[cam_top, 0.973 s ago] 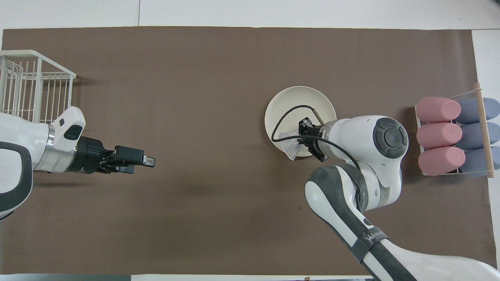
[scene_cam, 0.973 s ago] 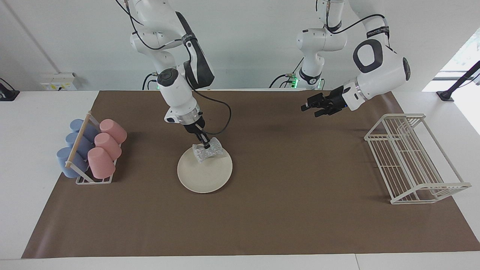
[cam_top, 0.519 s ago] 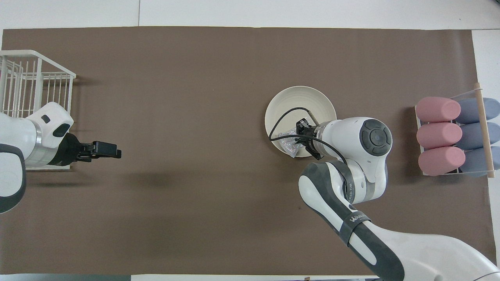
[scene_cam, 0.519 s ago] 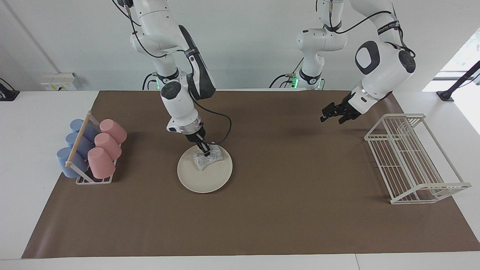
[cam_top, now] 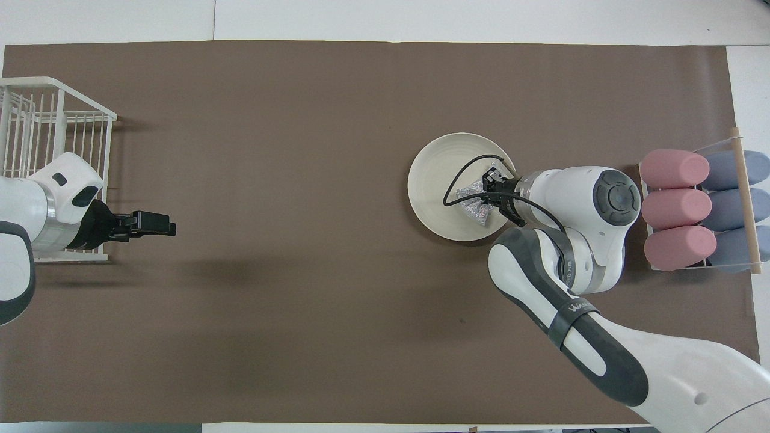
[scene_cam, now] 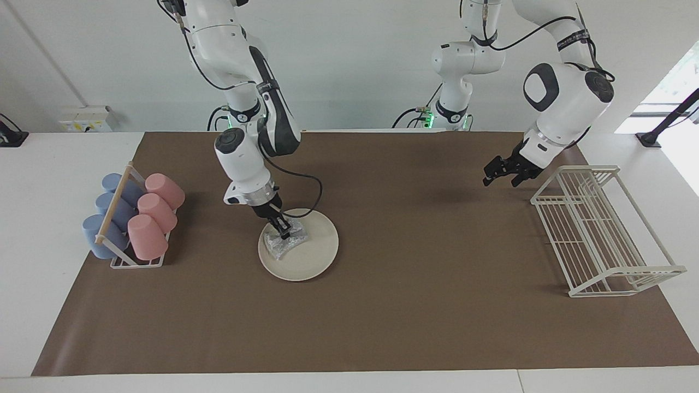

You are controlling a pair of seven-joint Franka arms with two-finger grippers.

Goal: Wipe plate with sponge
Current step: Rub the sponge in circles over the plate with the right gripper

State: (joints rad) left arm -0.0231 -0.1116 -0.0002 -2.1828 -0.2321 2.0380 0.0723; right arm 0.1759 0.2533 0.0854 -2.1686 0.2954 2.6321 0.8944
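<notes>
A round cream-white plate (scene_cam: pixel 308 256) (cam_top: pixel 439 180) lies on the brown mat, toward the right arm's end of the table. The silver crinkly sponge (scene_cam: pixel 284 241) (cam_top: pixel 472 203) rests on the part of the plate closest to the cup rack. My right gripper (scene_cam: pixel 284 233) (cam_top: pixel 488 191) is shut on the sponge and presses it down onto the plate. My left gripper (scene_cam: pixel 499 177) (cam_top: pixel 159 224) hangs in the air over the mat beside the white wire rack, open and holding nothing.
A white wire dish rack (scene_cam: pixel 600 229) (cam_top: pixel 48 132) stands at the left arm's end of the mat. A small rack with pink and blue cups (scene_cam: pixel 134 215) (cam_top: pixel 701 210) stands at the right arm's end, close to the right arm's wrist.
The right gripper has lowered the sponge onto the plate and slid it toward the cup rack. The left gripper has drawn back toward the wire rack.
</notes>
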